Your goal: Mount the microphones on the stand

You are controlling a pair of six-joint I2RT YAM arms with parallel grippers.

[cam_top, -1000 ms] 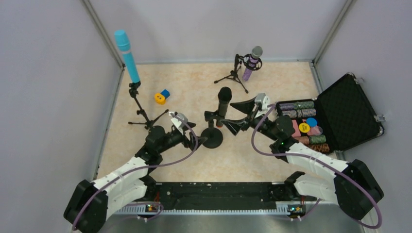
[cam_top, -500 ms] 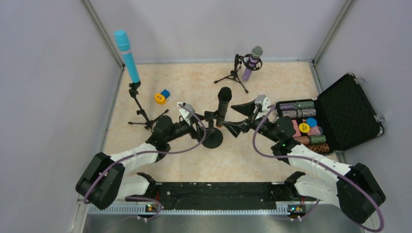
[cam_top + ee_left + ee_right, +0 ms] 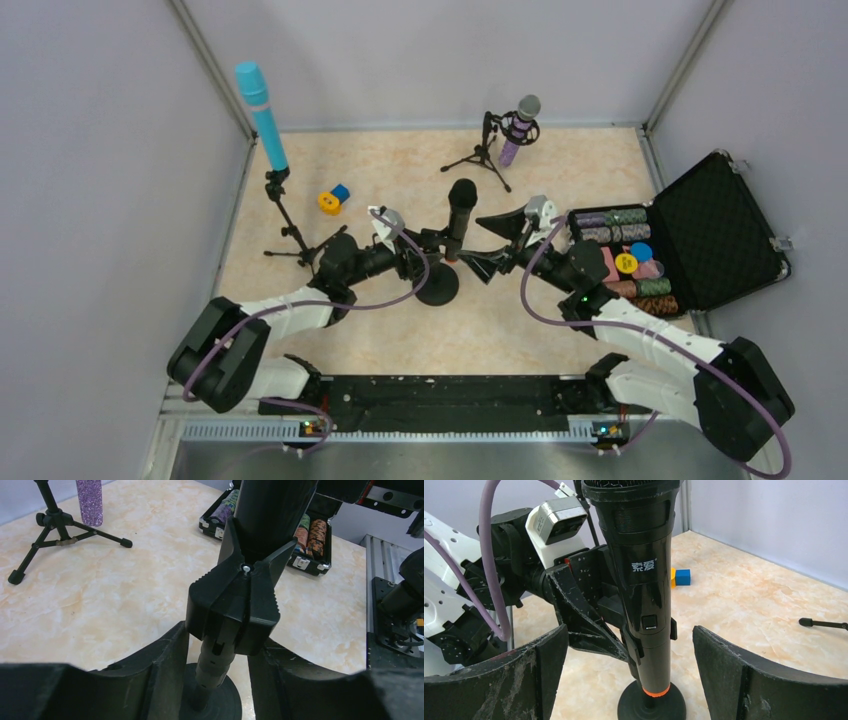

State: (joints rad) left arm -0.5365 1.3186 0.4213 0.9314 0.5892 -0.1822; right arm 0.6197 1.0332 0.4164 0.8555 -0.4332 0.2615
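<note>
Noting the enclosure: plain grey walls (image 3: 420, 50) on three sides, metal corner posts (image 3: 210, 65), and a beige marbled table surface (image 3: 560, 170).

- Black microphone (image 3: 460, 210) stands upright at the centre of the surface. It sits in the clip (image 3: 232, 600) of a round-base stand (image 3: 437, 285), with its orange end down.
- Left gripper (image 3: 425, 245): fingers (image 3: 165, 660) sit close on either side of the stand's stem, just under the clip. Cannot tell whether they press on it.
- Right gripper (image 3: 478, 240): fingers (image 3: 719, 655) are wide apart, flanking the black microphone without touching it.
- Light blue microphone (image 3: 262, 115) is upright on a tall tripod (image 3: 290, 225) near the far-left corner.
- Purple microphone (image 3: 518, 128) is on a low tripod (image 3: 480, 155) by the far edge.
- Open black case (image 3: 715, 235) with stacked chips lies at the right edge.
- Yellow and blue blocks (image 3: 333, 198) lie just beside the tall tripod.
</note>
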